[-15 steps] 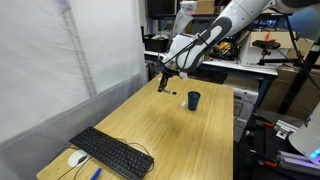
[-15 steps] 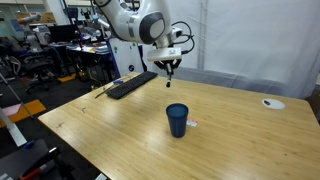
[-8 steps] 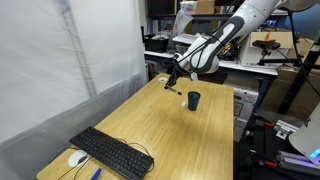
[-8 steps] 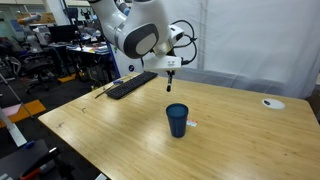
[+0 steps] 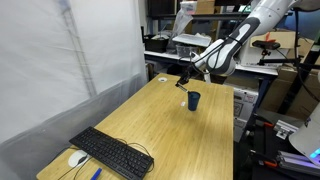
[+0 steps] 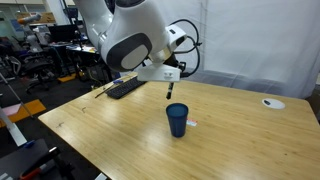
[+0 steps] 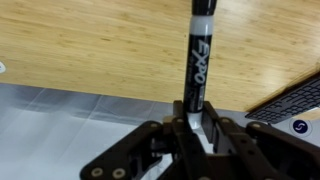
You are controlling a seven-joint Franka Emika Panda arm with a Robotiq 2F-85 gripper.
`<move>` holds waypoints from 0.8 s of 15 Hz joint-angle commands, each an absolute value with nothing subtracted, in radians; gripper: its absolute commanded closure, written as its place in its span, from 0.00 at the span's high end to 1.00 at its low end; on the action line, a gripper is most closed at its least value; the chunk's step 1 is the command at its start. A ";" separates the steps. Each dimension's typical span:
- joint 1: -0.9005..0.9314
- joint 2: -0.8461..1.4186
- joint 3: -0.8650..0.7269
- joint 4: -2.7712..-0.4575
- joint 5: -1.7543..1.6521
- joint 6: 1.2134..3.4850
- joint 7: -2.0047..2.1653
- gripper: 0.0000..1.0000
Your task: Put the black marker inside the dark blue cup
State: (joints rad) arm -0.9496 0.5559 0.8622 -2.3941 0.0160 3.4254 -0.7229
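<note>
Since half a second ago the arm (image 5: pixel 228 52) has swung across toward the dark blue cup (image 5: pixel 193 100), so that the gripper (image 7: pixel 199 116) now hangs nearer the cup but still off to its side. The arm also fills more of the second exterior view (image 6: pixel 125 35) than it did. The cup itself stands where it stood.

In the first exterior view the pale wooden worktop (image 6: pixel 110 130) carries the cup upright near its far end, well apart from the black keyboard (image 5: pixel 112 152), which lies at the other end. In the wrist view a corner of the keyboard shows at the right edge.

That view shows the fingers (image 7: pixel 213 125) drawn in narrow and clamped on the black marker (image 7: pixel 200 60), one on each side of its barrel, with no gap between pad and barrel. The marker sticks straight out beyond the fingertips. Its barrel is black with white "EXPO" lettering running along it, and it has a pale band close to its far end.

In an exterior view the marker (image 6: pixel 170 90) points down at a slant, its lower end just above the cup's rim and clear of it. It stands off to the side of the cup's mouth, toward the keyboard side. No part of it is inside the cup.
</note>
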 commanded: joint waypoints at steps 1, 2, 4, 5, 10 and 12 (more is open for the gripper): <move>-1.027 0.554 0.859 -2.444 -0.188 3.494 -0.568 0.05; -1.086 0.578 0.923 -2.450 -0.097 3.499 -0.683 0.05; -1.139 0.577 0.929 -2.426 -0.189 3.458 -0.615 0.05; -1.163 0.587 0.932 -2.423 -0.227 3.457 -0.582 0.05; -1.209 0.621 0.910 -2.428 -0.377 3.460 -0.467 0.05; -1.211 0.668 0.932 -2.439 -0.354 3.465 -0.516 0.05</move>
